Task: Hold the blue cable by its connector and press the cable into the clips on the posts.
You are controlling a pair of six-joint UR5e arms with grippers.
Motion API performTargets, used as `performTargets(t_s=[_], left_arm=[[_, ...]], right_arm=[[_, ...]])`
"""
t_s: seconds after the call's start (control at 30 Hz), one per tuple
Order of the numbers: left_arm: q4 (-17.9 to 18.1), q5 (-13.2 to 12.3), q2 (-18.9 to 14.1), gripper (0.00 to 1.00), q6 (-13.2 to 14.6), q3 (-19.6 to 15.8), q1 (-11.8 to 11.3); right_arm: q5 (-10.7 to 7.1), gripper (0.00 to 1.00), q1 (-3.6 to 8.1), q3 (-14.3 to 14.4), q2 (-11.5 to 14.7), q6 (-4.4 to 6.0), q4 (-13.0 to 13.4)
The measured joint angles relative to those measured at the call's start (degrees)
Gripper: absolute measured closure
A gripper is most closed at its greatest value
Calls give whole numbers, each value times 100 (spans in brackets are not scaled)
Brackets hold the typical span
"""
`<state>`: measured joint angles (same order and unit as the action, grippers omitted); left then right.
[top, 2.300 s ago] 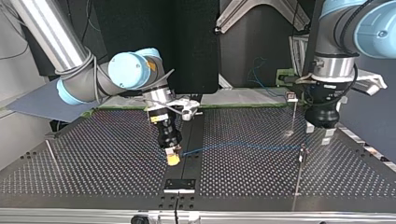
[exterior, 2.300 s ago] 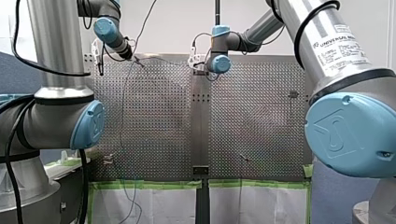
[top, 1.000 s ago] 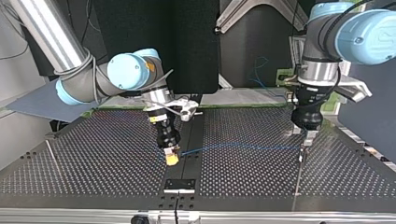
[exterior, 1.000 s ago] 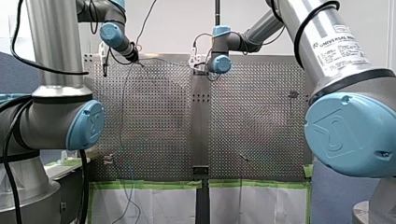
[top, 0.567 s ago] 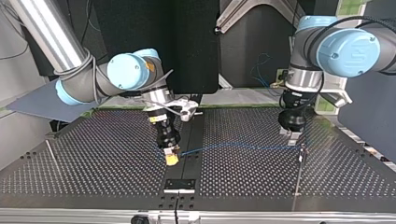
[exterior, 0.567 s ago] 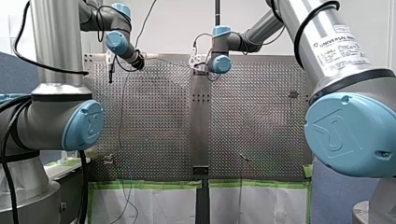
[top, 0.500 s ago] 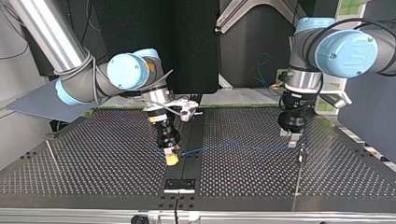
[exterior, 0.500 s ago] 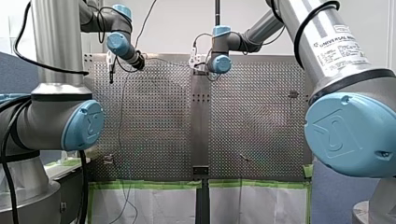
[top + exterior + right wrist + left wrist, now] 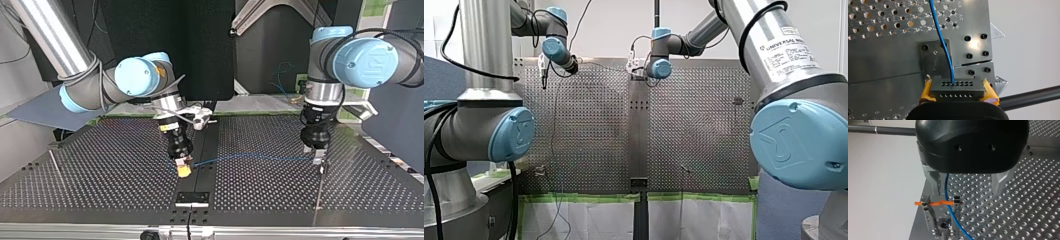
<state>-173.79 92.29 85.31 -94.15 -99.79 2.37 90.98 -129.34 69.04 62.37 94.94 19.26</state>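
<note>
In the right wrist view my right gripper (image 9: 957,94) is shut on a dark grey connector (image 9: 956,86), gripped between its yellow pads. The blue cable (image 9: 941,40) leaves the connector and runs ahead over the plate. In the top view the right gripper (image 9: 184,169) hangs low over the table's middle strip. From there the cable (image 9: 250,156) spans to a thin post (image 9: 320,185) at the right. My left gripper (image 9: 317,157) hovers just above that post. In the left wrist view the left gripper (image 9: 966,193) is open; the cable (image 9: 949,205) passes between its metal fingers (image 9: 934,182), close beside the orange clip (image 9: 941,202).
A second thin post (image 9: 55,167) stands at the top view's left. A small black plate (image 9: 192,198) lies on the middle strip near the table's front edge. In the front view further posts (image 9: 737,101) stand at the right, and a dark cable (image 9: 555,125) hangs down at the left.
My left arm has swung toward the top view's left and come down over the post that the cable runs past. My right arm holds still with the connector.
</note>
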Motion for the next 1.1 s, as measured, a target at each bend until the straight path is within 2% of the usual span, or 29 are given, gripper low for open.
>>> performTargets(t_s=[0.23,0.6,1.1], left_arm=[[170,3,99,1,-30,158,98],[221,281,514,1,-11,484,248],[316,470,550,1,21,514,292]], right_arm=[[0,98,0,0,-7,0,0],[0,98,0,0,-23,0,0],[0,98,5,0,-49,-18,0]])
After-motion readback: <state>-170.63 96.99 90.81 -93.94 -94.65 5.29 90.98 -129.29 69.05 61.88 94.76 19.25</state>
